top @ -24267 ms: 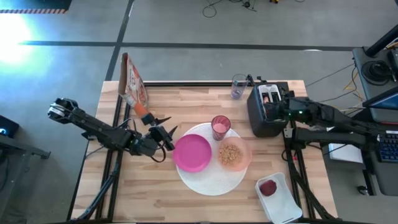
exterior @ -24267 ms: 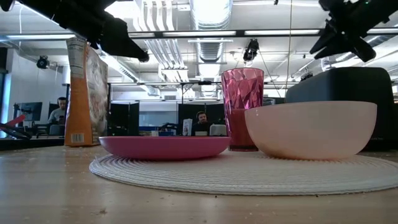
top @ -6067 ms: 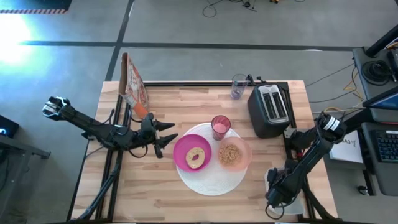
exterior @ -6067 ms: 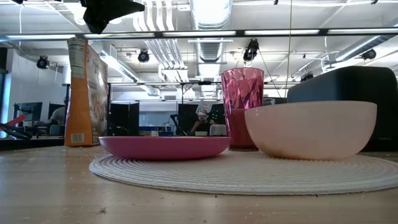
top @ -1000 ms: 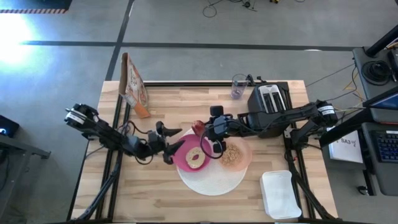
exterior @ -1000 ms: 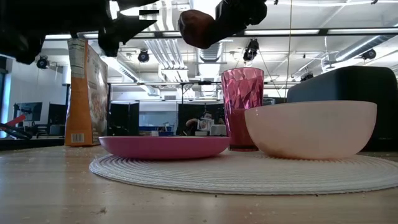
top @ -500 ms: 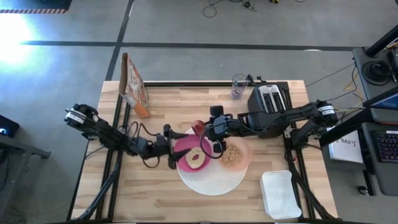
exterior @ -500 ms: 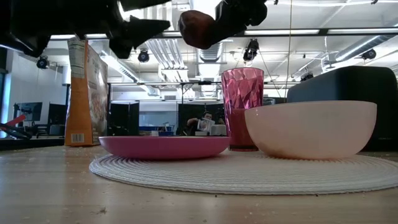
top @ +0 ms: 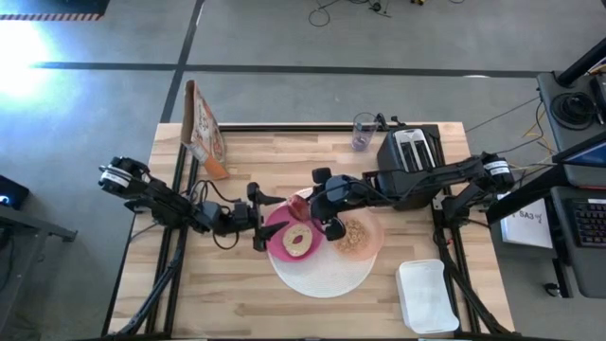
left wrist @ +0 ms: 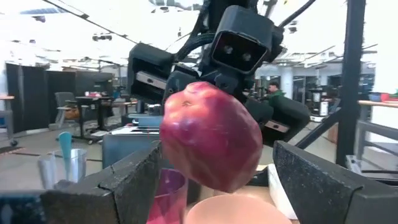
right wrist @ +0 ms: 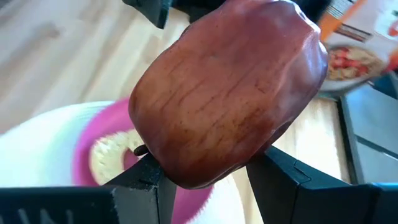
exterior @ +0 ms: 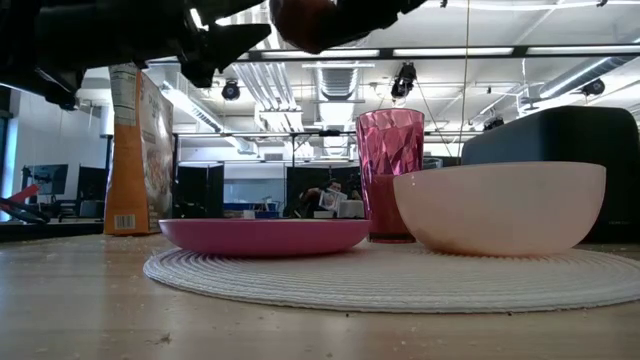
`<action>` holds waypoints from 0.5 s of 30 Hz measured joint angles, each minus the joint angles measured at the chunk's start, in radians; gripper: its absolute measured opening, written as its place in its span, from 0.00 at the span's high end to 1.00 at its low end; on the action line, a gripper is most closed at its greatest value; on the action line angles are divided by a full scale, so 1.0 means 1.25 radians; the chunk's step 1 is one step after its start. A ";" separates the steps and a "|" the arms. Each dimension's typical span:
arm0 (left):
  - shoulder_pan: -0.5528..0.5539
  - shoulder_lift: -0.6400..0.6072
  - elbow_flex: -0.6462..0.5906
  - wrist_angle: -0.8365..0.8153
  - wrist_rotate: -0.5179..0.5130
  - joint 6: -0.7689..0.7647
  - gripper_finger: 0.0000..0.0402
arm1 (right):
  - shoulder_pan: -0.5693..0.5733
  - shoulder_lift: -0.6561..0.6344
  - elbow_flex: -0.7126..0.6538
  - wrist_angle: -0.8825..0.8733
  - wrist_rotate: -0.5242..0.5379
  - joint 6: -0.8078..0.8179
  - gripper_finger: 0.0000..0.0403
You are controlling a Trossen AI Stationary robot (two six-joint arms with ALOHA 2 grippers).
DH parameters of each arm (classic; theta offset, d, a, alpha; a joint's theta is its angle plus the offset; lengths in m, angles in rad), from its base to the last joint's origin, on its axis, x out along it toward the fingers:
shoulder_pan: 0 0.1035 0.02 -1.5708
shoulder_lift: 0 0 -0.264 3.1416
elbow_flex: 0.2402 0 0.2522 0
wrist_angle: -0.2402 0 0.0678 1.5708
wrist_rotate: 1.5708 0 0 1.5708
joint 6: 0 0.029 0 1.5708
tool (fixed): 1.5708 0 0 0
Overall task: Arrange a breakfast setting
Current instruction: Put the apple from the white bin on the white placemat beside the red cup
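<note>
My right gripper [top: 305,206] is shut on a small red fruit, an apple [top: 299,205], held in the air over the far edge of the magenta plate [top: 284,248]. A bagel [top: 298,240] lies on the plate, which rests on the white round disc [top: 322,270]. The peach bowl [top: 355,236] holds cereal. The pink tumbler [exterior: 390,175] stands behind the plate in the low view. My left gripper [top: 274,221] is open. Its fingers [left wrist: 134,183] stand on either side of the apple [left wrist: 211,137], apart from it. My right gripper pinches the apple's two opposite sides [right wrist: 186,155] between its two fingers [right wrist: 283,177]. It comes slanting down from the table's right side. The apple is lifted clear, high above the plate [exterior: 265,235].
The black toaster [top: 409,166] stands at the far right and a clear glass [top: 364,131] beside it. A cereal box [top: 202,133] stands at the far left. The white rectangular tray [top: 428,296] lies at the near right. Bare wood lies at the near left.
My left gripper has gone toward the table's right edge, up to the apple, and stays open. My right gripper has risen a little and shifted toward the left gripper, still holding the apple.
</note>
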State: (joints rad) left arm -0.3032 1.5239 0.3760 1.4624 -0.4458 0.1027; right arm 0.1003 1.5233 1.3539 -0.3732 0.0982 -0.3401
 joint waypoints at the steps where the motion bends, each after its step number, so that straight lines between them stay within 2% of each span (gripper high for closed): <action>1: 0.001 0.000 0.001 0.000 0.011 -0.001 0.28 | 0.000 0.000 0.000 0.003 -0.015 -0.001 0.61; 6: 0.011 0.000 0.015 -0.002 0.076 0.011 0.28 | 0.000 0.003 0.000 0.029 -0.042 -0.026 0.61; 11: 0.013 0.006 0.027 0.003 0.103 0.037 0.28 | 0.000 0.013 0.000 0.040 -0.110 -0.055 0.62; 15: 0.014 0.009 0.030 -0.014 0.108 0.034 0.28 | 0.002 0.038 0.000 0.059 -0.124 -0.064 0.62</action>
State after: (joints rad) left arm -0.2852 1.5355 0.4129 1.4449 -0.3114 0.1456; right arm 0.1028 1.5704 1.3536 -0.3001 -0.0574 -0.4197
